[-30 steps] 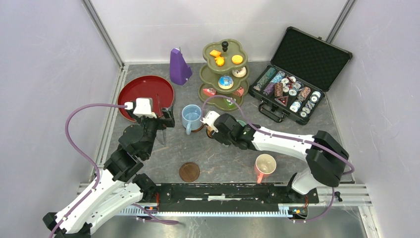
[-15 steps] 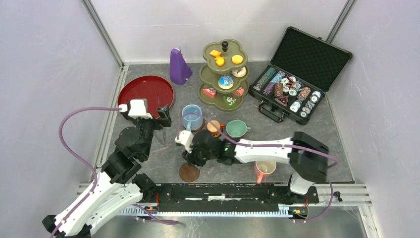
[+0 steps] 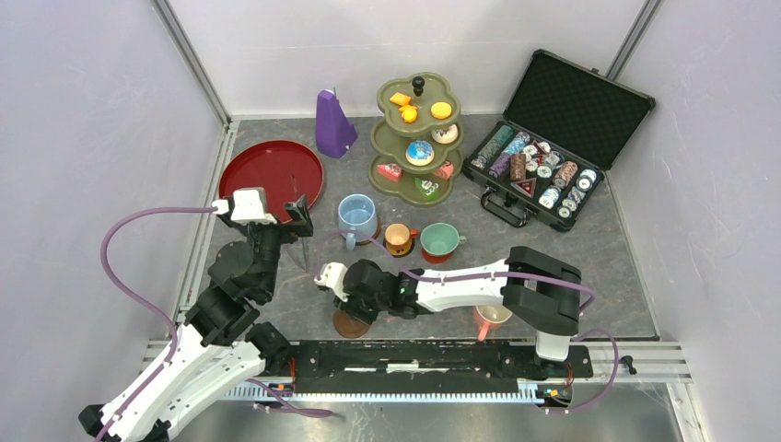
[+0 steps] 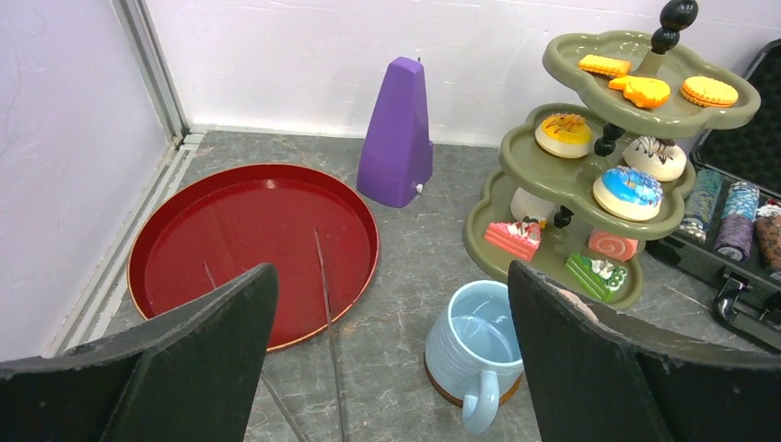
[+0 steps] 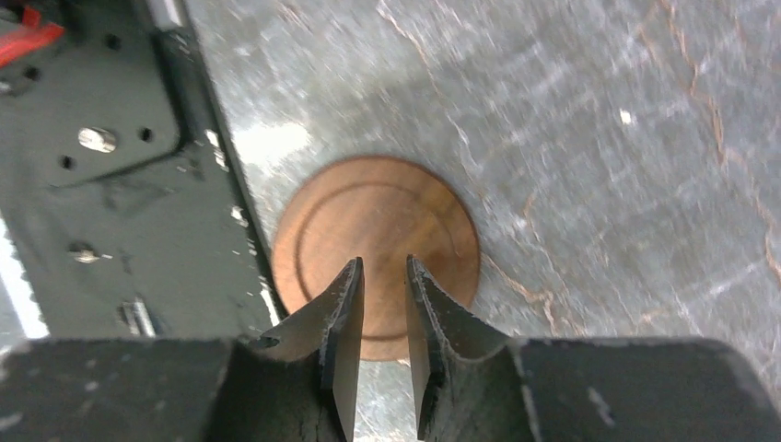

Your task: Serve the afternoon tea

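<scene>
A lone round brown coaster lies near the table's front edge, and my right gripper hangs just above it with its jaws a narrow gap apart and nothing between them. In the top view that right gripper covers part of the coaster. Behind it the blue mug, orange mug and teal mug stand in a row. The pink mug is partly hidden by the right arm. My left gripper is wide open and empty, short of the blue mug. Cakes fill the olive-green stand.
A red round tray sits at the back left with thin metal tongs across its near edge. A purple pyramid stands beside the stand. An open black case of poker chips lies at the back right.
My right arm left the orange mug standing and swung left and toward the near edge, ending over the lone coaster. My left arm drew back a little, still open.
</scene>
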Robot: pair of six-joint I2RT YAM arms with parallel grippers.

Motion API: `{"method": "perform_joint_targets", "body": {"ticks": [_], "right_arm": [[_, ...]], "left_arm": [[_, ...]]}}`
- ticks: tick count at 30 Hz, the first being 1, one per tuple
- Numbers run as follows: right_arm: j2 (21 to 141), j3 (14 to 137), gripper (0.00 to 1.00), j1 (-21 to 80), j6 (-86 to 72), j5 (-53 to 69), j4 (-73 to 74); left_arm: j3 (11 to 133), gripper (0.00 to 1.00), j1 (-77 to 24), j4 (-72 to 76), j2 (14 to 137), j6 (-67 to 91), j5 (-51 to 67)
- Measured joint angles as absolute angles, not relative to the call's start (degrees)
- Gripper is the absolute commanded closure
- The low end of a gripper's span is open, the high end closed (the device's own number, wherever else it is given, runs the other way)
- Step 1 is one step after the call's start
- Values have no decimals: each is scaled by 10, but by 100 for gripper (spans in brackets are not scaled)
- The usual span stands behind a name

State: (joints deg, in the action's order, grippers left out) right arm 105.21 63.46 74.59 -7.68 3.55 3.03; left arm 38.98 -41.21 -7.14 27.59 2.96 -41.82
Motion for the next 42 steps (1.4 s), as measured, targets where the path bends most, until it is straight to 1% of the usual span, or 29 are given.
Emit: {"method": "perform_joint_targets", "body": {"ticks": [4,10,14,24,29,36,42], "right_arm": [[1052,597,71,745,-77,2,23],[1016,541,72,737,-95,-40,-8],[962,482,72,712,-116,-80,-2],[799,349,73,622,-169,-182,86],[762,328,75,580,-189,-203,125],[733,326,75,530,-228,-238,208],[719,323,72,464,-245,-264,251]], "left_arm": [[390,0,-412,-71,276,30,-419],[390,0,-412,-71,278,30,-419],[390,0,-412,-71,278,30,-419],[390,0,-412,-71,278,30,-419],[390,0,-412,-71,278,30,-418],[390,0,-412,-71,278,30,-418],[390,0,-412,-71,279,30,-417]]}}
